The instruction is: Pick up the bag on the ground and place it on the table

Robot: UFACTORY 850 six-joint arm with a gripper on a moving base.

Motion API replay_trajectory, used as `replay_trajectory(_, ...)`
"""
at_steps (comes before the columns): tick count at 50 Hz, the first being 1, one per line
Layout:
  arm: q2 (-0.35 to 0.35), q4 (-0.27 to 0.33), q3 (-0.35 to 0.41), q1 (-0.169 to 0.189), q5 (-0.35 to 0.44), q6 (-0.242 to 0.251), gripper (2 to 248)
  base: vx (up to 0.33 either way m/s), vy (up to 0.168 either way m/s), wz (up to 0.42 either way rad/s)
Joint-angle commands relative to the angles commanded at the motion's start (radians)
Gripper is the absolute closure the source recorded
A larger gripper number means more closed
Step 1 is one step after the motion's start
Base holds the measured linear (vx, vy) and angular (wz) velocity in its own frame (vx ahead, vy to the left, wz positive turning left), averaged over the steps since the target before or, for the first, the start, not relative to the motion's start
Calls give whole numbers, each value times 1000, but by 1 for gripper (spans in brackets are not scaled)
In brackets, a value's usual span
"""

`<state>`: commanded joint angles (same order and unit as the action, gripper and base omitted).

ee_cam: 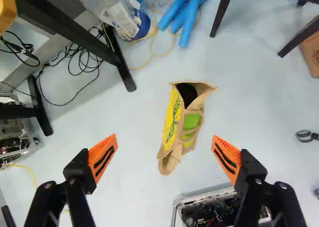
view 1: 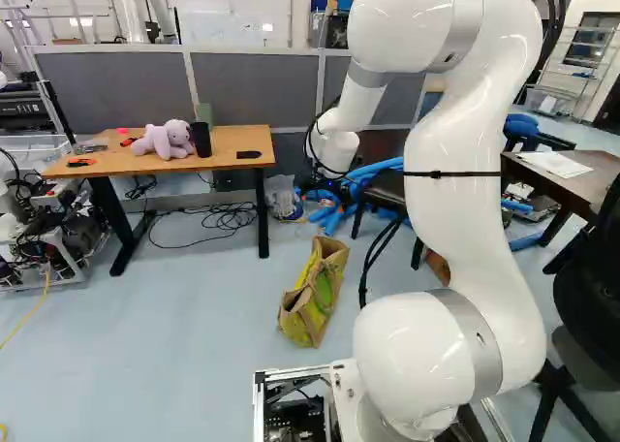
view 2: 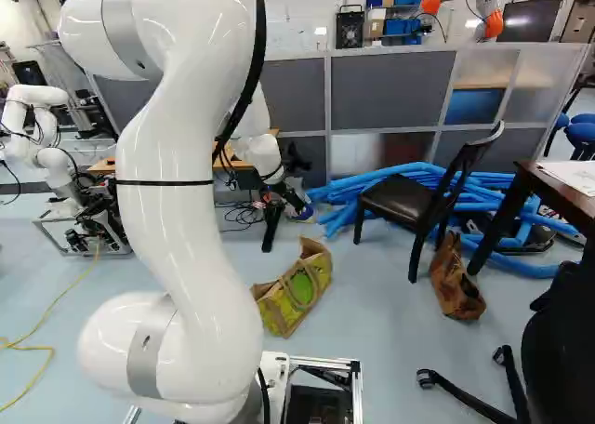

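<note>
My gripper hangs high beyond the bag in the right base view. Seen from the wrist, the gripper is open, its orange pads wide apart with the lower part of the bag showing between them. The tan bag with yellow and green panels lies on the floor ahead of the fingers, untouched, its dark opening facing away from them. In the left base view the bag rests on the floor left of the arm's lowest joint. The wooden table stands farther back on the left.
On the table are a purple plush toy and a black cup. Cables lie beneath it. A dark chair, blue tubes and a brown bag are to the right. Another robot stands far left.
</note>
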<state>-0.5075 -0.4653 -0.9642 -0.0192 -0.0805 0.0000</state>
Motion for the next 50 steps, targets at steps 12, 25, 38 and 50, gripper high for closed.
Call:
replay_trajectory(12, -26, -41, -39, 12, -78, 0, 3, 0, 0, 0)
replay_trajectory(25, -70, -54, -70, 27, -102, 0, 3, 0, 0, 0)
replay_trajectory(38, -116, -54, -92, 43, -103, 0, 3, 0, 0, 0)
replay_trajectory(50, -159, -54, -113, 55, -103, 0, 3, 0, 0, 0)
